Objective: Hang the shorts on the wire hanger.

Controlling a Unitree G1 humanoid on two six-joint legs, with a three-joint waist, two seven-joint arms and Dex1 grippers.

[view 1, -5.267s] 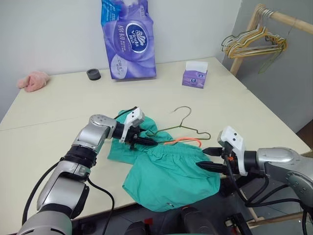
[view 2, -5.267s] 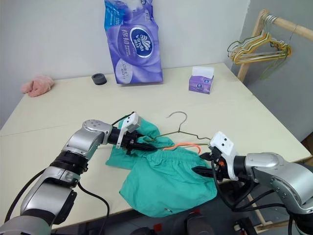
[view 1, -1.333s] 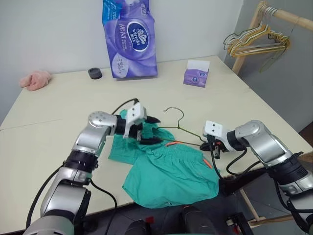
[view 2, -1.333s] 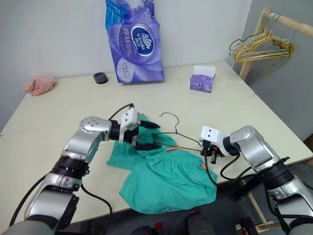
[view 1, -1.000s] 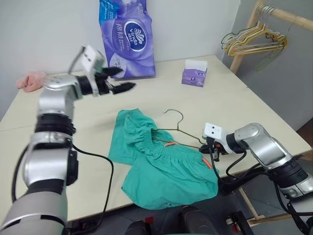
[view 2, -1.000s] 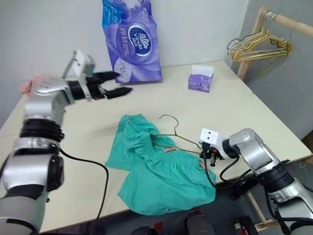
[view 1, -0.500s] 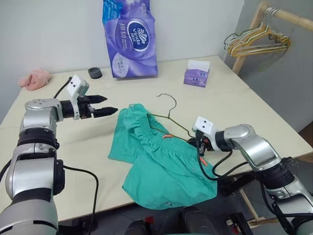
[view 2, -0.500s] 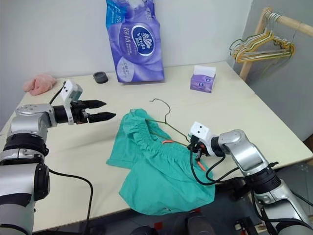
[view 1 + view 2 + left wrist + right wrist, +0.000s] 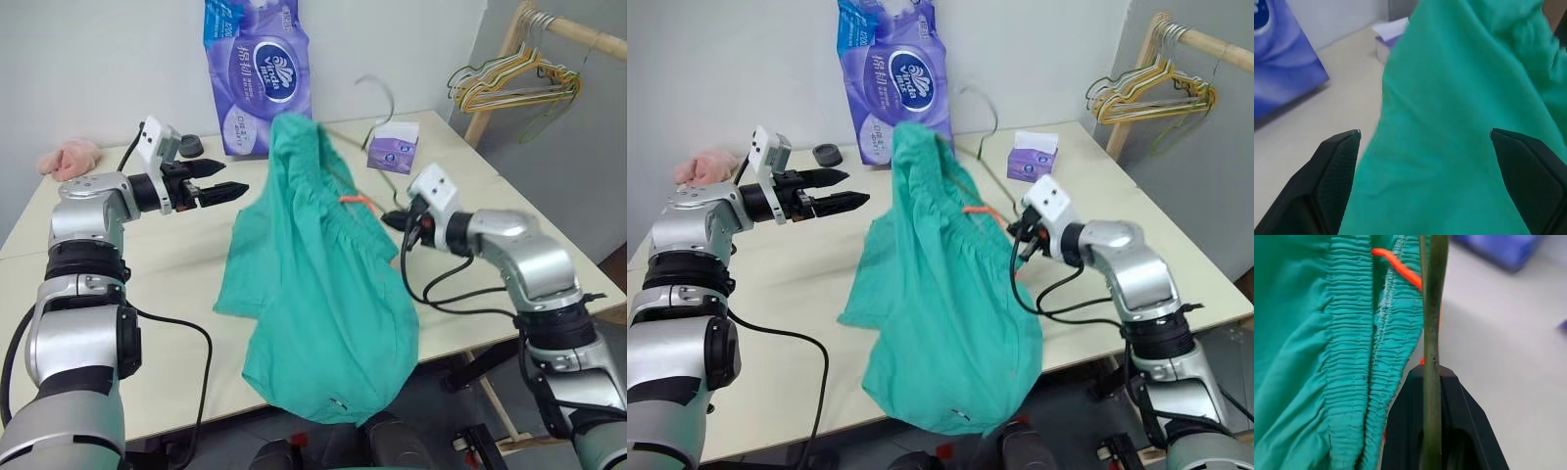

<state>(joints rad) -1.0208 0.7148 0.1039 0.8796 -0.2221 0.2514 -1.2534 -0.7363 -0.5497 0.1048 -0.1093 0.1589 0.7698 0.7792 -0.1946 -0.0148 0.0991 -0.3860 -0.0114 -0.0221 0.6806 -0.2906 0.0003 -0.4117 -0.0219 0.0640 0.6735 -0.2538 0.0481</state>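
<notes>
Clamped in the right gripper point(image 9: 1016, 233), fingers pinched tight on the wire: the wire hanger point(image 9: 1431, 323), lifted off the table point(image 9: 147, 294), hook point(image 9: 377, 90) up in front of the wall. Draped over that hanger and hanging down from it: the shorts point(image 9: 318, 284), waistband point(image 9: 1359, 357) bunched just beside the right fingers, orange drawstring point(image 9: 355, 200) showing near them, lower hem trailing past the table's near edge. Spread wide and grasping nothing: the left gripper point(image 9: 227, 179), level, pointing at the shorts from the left, tips near the fabric but apart from it.

At the back of the table: purple tissue pack point(image 9: 257, 73), upright; small tissue box point(image 9: 393, 149), one white sheet standing out of its top; dark round object point(image 9: 189, 147); pink cloth point(image 9: 67, 159) at the far left corner. Bare tabletop under and behind the left arm. Off the right edge: wooden rack point(image 9: 509, 44) with a bunch of hangers point(image 9: 509, 86).
</notes>
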